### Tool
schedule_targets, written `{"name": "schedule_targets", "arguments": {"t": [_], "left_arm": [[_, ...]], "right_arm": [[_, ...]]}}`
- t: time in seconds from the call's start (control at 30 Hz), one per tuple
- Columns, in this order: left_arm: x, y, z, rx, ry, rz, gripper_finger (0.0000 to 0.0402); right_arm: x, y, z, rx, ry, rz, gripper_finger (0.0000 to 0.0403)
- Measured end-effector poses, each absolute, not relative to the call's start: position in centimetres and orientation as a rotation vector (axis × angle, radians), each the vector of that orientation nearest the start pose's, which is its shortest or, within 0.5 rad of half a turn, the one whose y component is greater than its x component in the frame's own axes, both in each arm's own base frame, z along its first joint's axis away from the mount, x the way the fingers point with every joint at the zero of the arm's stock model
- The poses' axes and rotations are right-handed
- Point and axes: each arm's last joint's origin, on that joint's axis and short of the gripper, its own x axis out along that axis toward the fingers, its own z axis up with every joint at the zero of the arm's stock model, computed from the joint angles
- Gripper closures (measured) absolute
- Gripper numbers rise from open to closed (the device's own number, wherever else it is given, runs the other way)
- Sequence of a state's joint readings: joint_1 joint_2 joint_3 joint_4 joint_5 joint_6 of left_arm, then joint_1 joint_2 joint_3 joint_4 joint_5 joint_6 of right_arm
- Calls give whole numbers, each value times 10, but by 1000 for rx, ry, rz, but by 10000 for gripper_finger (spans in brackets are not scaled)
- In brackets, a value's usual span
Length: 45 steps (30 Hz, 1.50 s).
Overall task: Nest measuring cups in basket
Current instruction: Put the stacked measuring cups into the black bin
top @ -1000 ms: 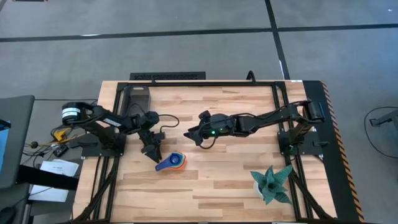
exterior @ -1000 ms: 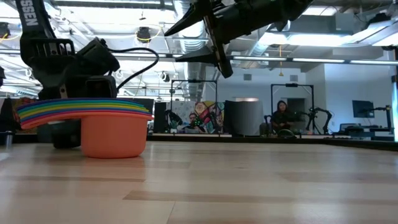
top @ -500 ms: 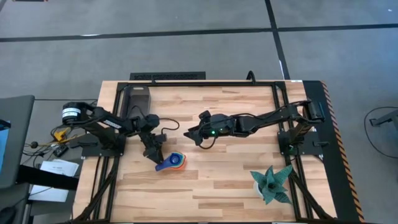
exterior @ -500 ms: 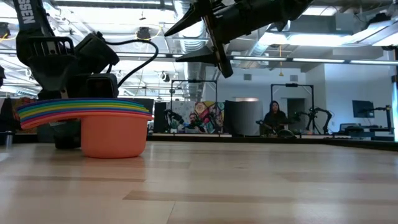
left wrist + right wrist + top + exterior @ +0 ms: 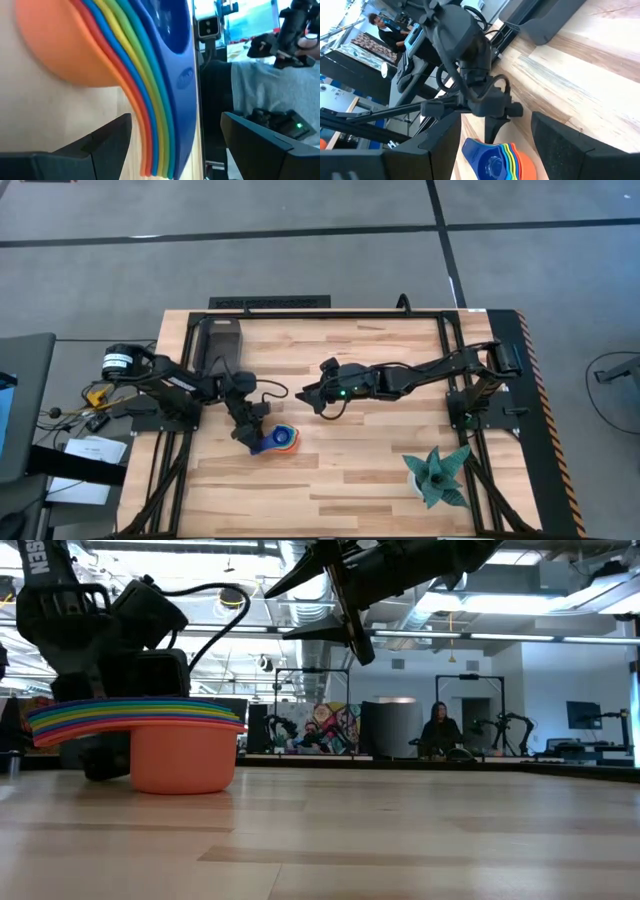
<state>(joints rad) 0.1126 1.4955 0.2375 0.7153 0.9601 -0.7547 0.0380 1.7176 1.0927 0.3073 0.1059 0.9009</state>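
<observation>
The measuring cups stand nested in one stack on the bare table, orange cup lowest, blue on top; the rainbow of handles juts out level. My left gripper is open, one finger on each side of the handles' free end, apart from them. It also shows in the high view. My right gripper hangs open above the table's middle, holding nothing. The basket sits at the far left.
A teal spiky plant stands near the right front corner. A black metal frame runs round the table top. Bare wood lies between the cup stack and the plant. A person sits in the room beyond.
My left gripper has swung toward the table's near edge, to the handle end of the cup stack, staying open. The cups have not moved. My right arm has kept still.
</observation>
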Motion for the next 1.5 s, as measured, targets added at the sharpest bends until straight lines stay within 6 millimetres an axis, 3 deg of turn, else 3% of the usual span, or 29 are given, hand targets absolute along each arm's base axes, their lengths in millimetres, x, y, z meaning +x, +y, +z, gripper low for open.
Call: {"name": "schedule_targets", "arguments": {"t": [0.47, 1.27, 1.5], "left_arm": [[206, -10, 108, -979, 813, -629, 117], [212, -5, 112, -955, 771, -590, 301], [212, -5, 112, -947, 766, -572, 324]], "right_arm": [[384, 12, 240, 870, 264, -205, 137], [384, 12, 240, 870, 264, -204, 137], [384, 12, 240, 870, 264, -204, 137]]}}
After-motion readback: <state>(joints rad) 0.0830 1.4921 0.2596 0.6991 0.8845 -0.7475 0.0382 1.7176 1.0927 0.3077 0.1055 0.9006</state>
